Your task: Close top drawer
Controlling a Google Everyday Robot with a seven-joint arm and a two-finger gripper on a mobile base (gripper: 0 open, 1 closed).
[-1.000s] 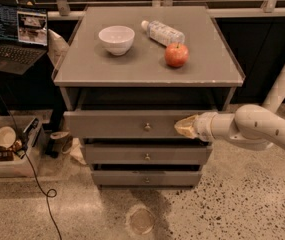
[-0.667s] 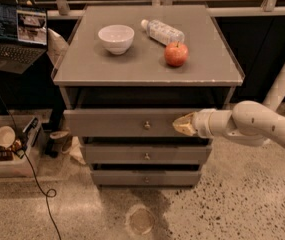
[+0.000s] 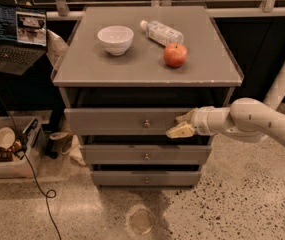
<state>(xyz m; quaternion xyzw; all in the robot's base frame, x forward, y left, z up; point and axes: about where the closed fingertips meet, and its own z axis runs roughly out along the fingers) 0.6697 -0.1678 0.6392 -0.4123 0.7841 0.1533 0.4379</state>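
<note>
The top drawer (image 3: 117, 121) is a wide grey front with a small round knob (image 3: 146, 123) at its centre. It stands a little out from the grey cabinet, with a dark gap above it. My gripper (image 3: 180, 126) is at the right part of that front, to the right of the knob, against or just in front of the panel. The white arm (image 3: 252, 121) reaches in from the right.
On the cabinet top (image 3: 82, 64) stand a white bowl (image 3: 115, 38), a lying water bottle (image 3: 161, 32) and a red apple (image 3: 175, 54). Two narrower drawers (image 3: 146, 154) sit below. A laptop (image 3: 15, 38) is at the left, and a bin of clutter (image 3: 2, 149) and a cable (image 3: 37, 184) are on the floor.
My gripper has shifted slightly left along the top drawer's front, toward the knob. The things on the cabinet top have not moved.
</note>
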